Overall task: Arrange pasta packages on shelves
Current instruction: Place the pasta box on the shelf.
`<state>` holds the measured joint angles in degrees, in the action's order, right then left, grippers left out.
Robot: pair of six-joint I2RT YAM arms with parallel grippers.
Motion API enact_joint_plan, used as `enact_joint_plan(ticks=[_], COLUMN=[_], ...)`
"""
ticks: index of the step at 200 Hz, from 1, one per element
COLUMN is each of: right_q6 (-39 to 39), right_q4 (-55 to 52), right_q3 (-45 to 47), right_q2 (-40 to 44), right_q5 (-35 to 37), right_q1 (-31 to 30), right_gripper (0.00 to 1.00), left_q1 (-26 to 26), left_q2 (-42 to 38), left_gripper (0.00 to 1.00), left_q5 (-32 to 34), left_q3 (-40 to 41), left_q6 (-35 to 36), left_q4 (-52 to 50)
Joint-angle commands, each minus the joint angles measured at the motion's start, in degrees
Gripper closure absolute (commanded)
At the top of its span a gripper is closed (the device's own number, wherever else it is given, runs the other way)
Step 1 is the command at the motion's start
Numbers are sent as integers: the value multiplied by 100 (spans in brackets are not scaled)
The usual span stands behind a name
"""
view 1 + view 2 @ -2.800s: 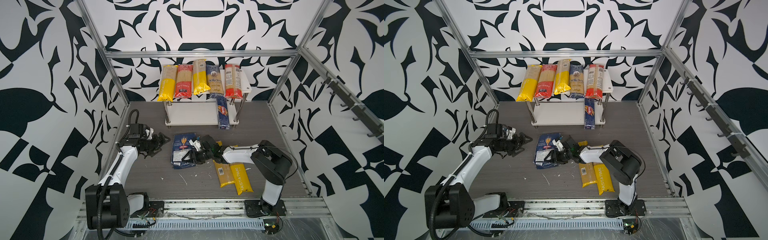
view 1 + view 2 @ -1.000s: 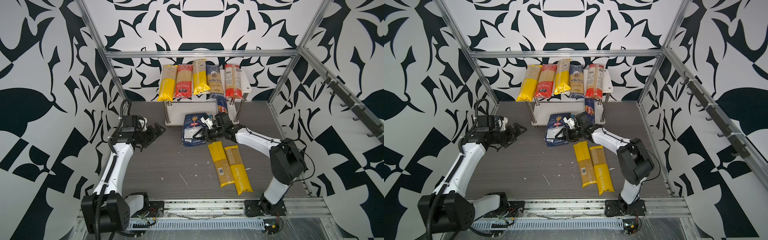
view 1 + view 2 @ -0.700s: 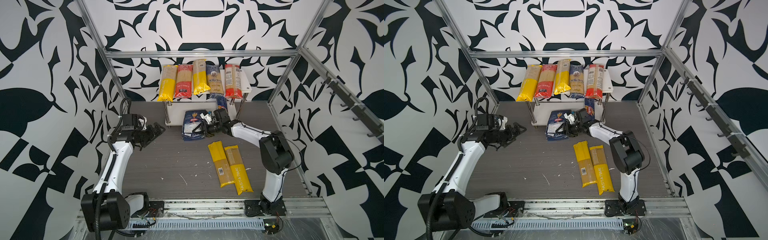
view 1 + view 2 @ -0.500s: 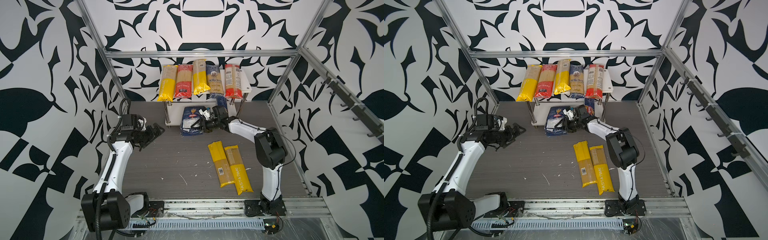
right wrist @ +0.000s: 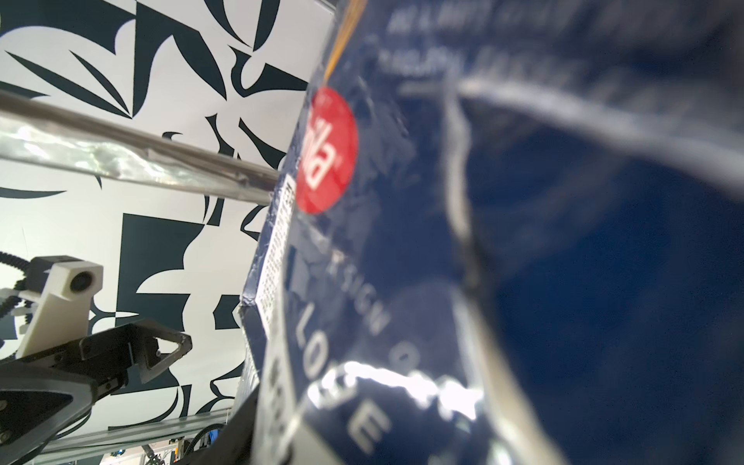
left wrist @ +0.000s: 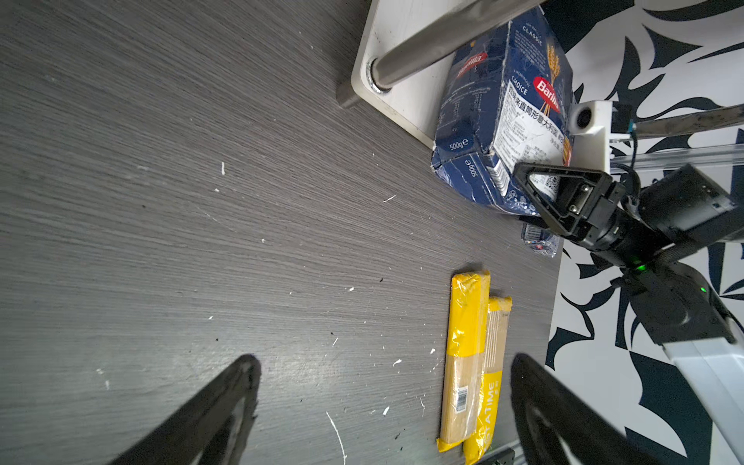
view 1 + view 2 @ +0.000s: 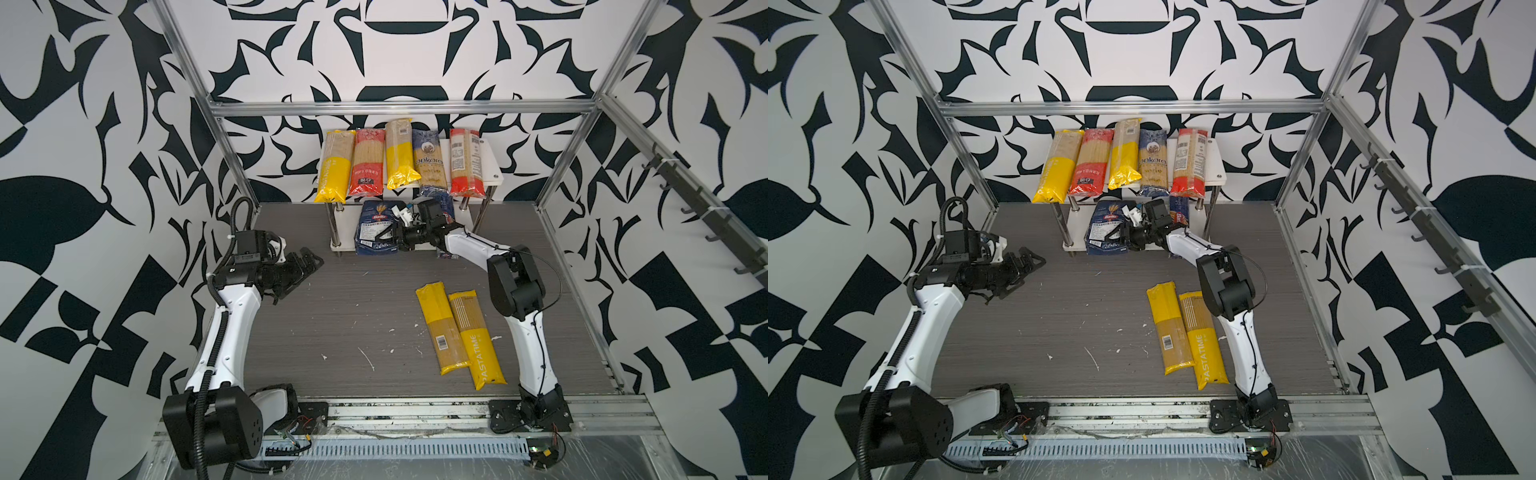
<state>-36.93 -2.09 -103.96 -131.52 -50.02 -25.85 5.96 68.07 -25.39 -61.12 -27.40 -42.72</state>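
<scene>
five long bags [image 7: 399,156] lie side by side across the top board of the shelves [image 7: 492,166] — yellow, red, yellow, blue, red; wide blue barilla pack [image 7: 376,230] overhangs the lower board's front edge, slim blue box [image 7: 1179,216] near it — two yellow bags [image 7: 442,332] flat on the floor [image 7: 353,311].

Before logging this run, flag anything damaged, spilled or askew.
White fragments lie scattered across the table, like spillage. The wide blue Barilla pack has crumpled, scuffed corners. The slim blue box juts slightly over the lower shelf's front edge.
</scene>
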Motion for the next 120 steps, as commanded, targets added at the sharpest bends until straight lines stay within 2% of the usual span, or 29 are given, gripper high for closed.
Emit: enact_joint_plan(ticks=[1,59,120], right_q6=[100,-128,-29], right_q4=[580,414,-144], right_q3=[-693,-1495,-2286], right_q2=[173,-363,-759], right_q5=[-318,-324,-413], right_q1=[27,-8,-191], right_gripper=[100,100,100], left_q1=[85,256,336], left_q2=[-128,-162,-214], left_gripper=[1,0,1], left_q5=[-111,-199,-333], left_q3=[-90,3,142], left_q6=[127,200,191], left_q4=[-262,-316,-229])
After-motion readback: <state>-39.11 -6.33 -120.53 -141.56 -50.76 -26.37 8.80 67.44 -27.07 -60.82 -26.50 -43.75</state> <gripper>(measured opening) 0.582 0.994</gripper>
